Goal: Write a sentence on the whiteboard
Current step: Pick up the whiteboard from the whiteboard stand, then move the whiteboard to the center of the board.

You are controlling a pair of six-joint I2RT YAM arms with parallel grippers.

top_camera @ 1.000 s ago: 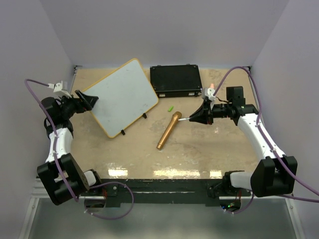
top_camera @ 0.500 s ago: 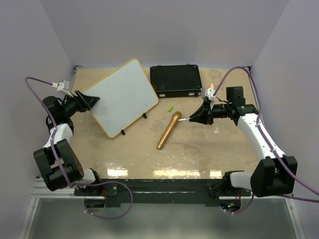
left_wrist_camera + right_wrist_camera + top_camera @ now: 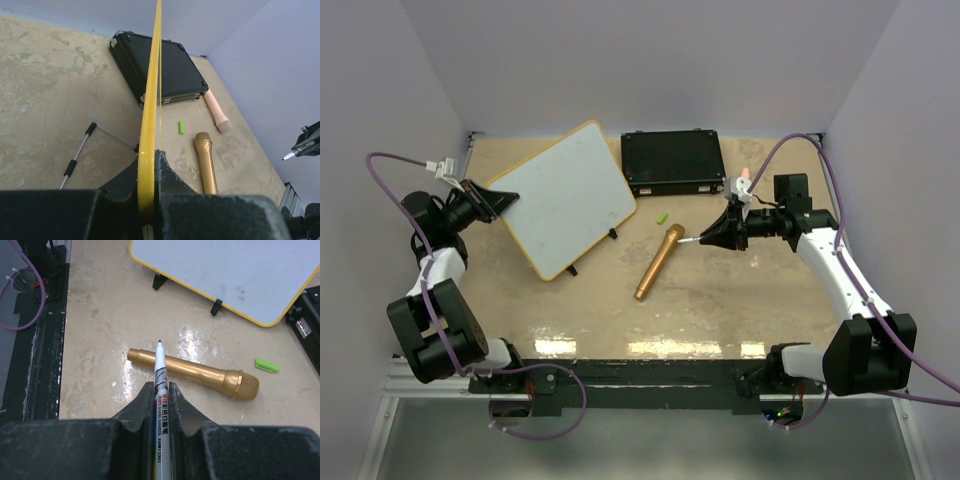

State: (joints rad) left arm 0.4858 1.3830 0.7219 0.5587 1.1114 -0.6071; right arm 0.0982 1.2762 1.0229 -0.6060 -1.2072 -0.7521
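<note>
Left claw (image 3: 503,200) is closed on the whiteboard (image 3: 568,195), its two fingers pinching the yellow rim (image 3: 152,75) at the board's left corner. From the wrist camera the board is seen edge-on, running straight away from the fingers. Its white face stretches to the right of this claw and carries a few faint smudges. Two small black feet (image 3: 610,233) stick out along the board's near edge, and a thin metal leg (image 3: 77,157) with black tips shows on the far side of the rim.

Right claw (image 3: 715,238) is well apart from the board, off to its right. It is closed on a marker (image 3: 160,365), whose bare tip points out past the fingers toward the board.

Just ahead of that tip and lower down, a gold microphone (image 3: 658,262) lies on the table (image 3: 720,300). A small green cap (image 3: 662,217) lies beyond it, nearer the board's corner. A black case (image 3: 672,162) sits farther back, beside the board's far right edge. A pale pink object (image 3: 217,110) lies near the case's corner.
</note>
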